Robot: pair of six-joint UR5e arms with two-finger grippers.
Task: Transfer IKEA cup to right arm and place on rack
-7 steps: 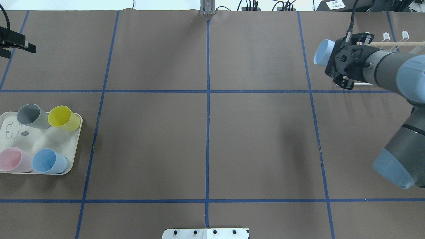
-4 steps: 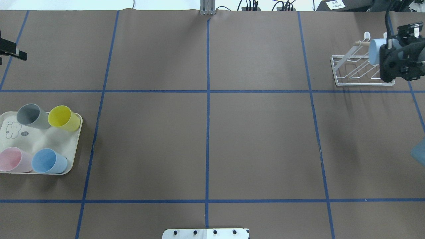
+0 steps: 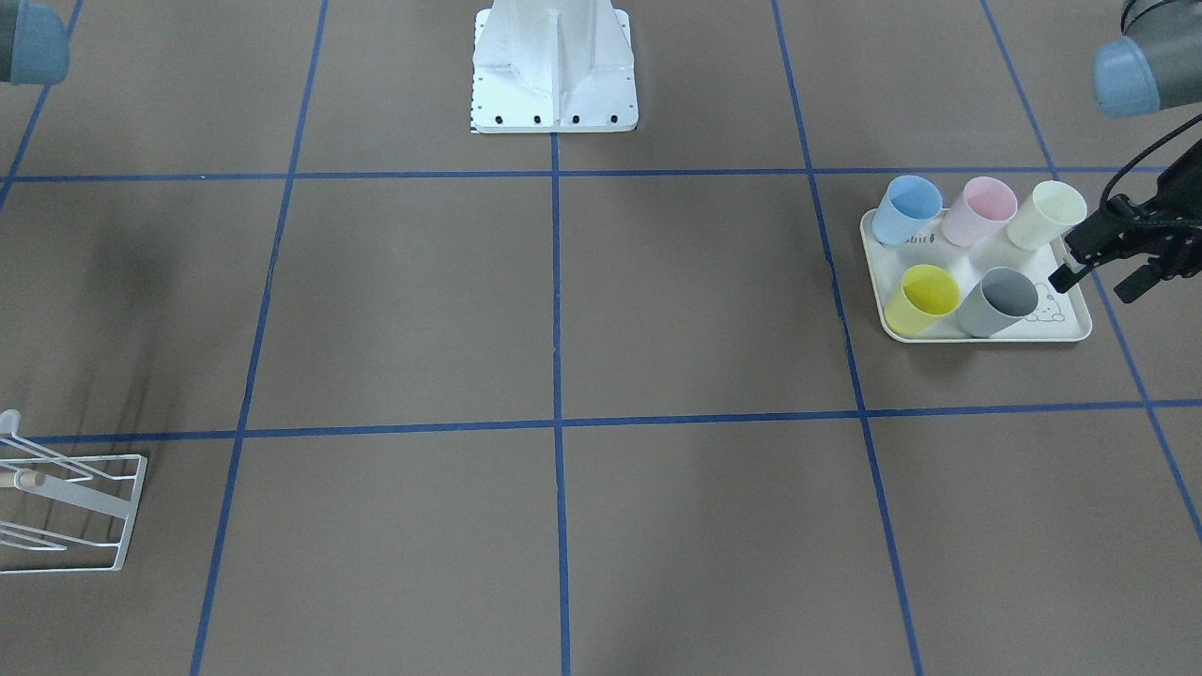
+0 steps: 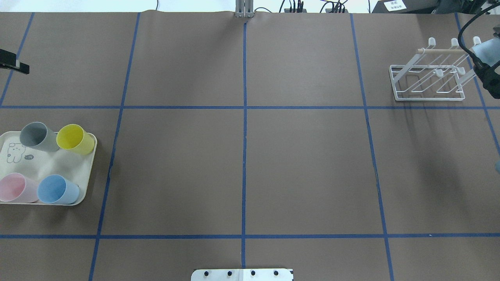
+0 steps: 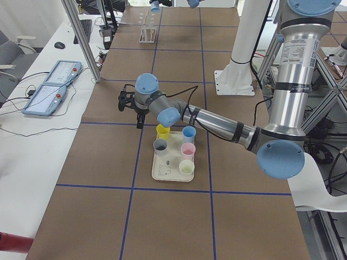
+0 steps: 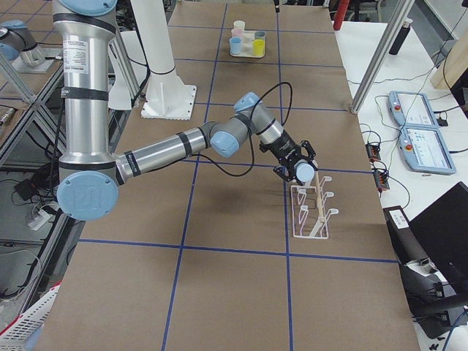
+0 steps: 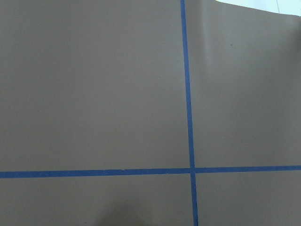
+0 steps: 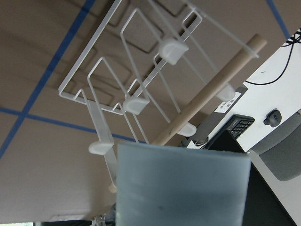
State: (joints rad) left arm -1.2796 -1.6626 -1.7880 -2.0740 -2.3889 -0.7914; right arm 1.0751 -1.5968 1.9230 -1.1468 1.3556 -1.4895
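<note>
My right gripper [image 6: 296,167] is shut on a pale blue IKEA cup [image 4: 486,50] and holds it at the right end of the white wire rack [image 4: 427,84], above the prongs. In the right wrist view the cup [image 8: 181,188] fills the bottom and the rack's prongs and wooden dowel [image 8: 207,89] lie just beyond it. I cannot tell whether the cup touches a prong. My left gripper [image 3: 1097,282] is open and empty. It hovers beyond the far edge of the cream tray [image 3: 986,334].
The tray holds blue [image 3: 906,207], pink [image 3: 981,208], cream [image 3: 1047,214], yellow [image 3: 920,296] and grey [image 3: 1000,300] cups. The robot's white base [image 3: 554,66] stands at the table's middle edge. Blue tape lines cross the brown table.
My right arm has swung to the right with the cup, from the left of the rack to its right end. The left gripper has drawn slightly further left.
</note>
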